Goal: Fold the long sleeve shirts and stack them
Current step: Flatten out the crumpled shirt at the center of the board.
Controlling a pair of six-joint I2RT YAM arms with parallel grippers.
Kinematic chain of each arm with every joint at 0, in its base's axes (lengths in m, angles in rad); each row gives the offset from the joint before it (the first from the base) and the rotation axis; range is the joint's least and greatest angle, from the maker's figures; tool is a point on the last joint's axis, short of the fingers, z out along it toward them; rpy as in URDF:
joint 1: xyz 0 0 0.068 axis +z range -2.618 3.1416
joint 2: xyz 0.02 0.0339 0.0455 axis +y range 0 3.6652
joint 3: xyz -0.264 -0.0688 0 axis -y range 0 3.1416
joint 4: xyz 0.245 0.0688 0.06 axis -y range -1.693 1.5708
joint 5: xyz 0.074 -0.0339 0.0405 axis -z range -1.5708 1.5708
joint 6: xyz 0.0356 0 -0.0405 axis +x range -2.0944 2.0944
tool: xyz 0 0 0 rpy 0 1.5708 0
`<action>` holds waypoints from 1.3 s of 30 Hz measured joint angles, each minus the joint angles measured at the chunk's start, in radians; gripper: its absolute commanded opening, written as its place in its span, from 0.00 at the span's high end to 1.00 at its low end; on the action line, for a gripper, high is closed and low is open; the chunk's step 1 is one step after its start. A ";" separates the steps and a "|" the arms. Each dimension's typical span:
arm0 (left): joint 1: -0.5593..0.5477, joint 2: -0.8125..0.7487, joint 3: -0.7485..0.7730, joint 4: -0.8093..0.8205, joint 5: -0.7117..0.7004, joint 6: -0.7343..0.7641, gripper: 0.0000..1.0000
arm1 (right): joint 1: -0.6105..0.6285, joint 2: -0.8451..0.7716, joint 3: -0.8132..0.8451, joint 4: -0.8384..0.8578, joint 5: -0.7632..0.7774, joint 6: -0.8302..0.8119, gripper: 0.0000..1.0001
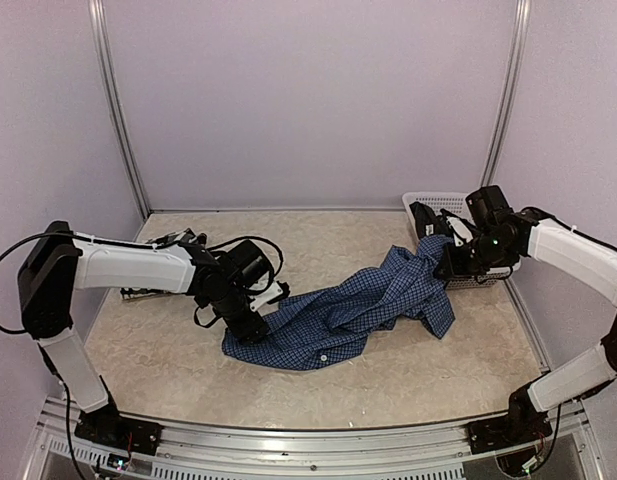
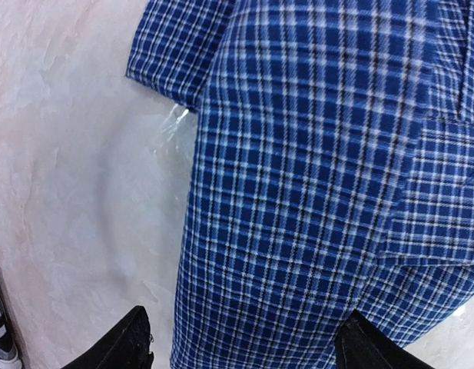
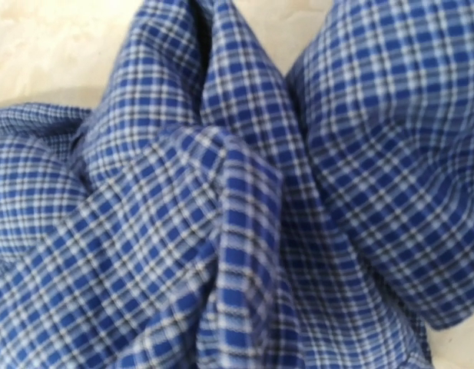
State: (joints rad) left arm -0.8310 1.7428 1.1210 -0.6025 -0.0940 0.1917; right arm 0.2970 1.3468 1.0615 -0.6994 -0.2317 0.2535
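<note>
blue shirt [image 1: 338,320] crumpled mid table [image 1: 168,370], one end lifted toward 2 o'clock. right gripper [image 1: 446,262] jaws pressed together, pinching shirt beside basket [image 1: 438,203]. left gripper [image 2: 248,342] jaws spread, straddling hem at 8 o'clock. best: close on hem edge only, then draw cloth flat.

Crumpled blue checked shirt [image 1: 338,320], stretched diagonally

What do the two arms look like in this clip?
The left arm and right arm share white tubular links, black joints and black bases. Black cables loop loosely at the left wrist. The left gripper's fingers are black.
</note>
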 measured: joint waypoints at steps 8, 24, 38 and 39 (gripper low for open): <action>0.005 0.031 0.010 -0.035 -0.034 -0.017 0.43 | -0.007 0.026 0.009 0.001 -0.017 -0.022 1.00; 0.010 0.034 0.051 -0.055 -0.014 -0.029 1.00 | -0.013 0.029 -0.003 0.016 -0.030 -0.029 1.00; -0.015 -0.248 0.115 -0.038 -0.133 -0.052 1.00 | 0.016 -0.183 -0.047 -0.040 0.008 -0.019 0.30; -0.032 -0.271 0.115 -0.032 -0.145 -0.051 1.00 | 0.029 -0.206 -0.034 -0.041 0.008 -0.021 0.30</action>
State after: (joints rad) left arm -0.8631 1.4719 1.2358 -0.6350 -0.2386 0.1406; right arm 0.3260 1.1408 1.0275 -0.7403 -0.2237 0.2321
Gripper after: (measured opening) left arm 0.006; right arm 0.699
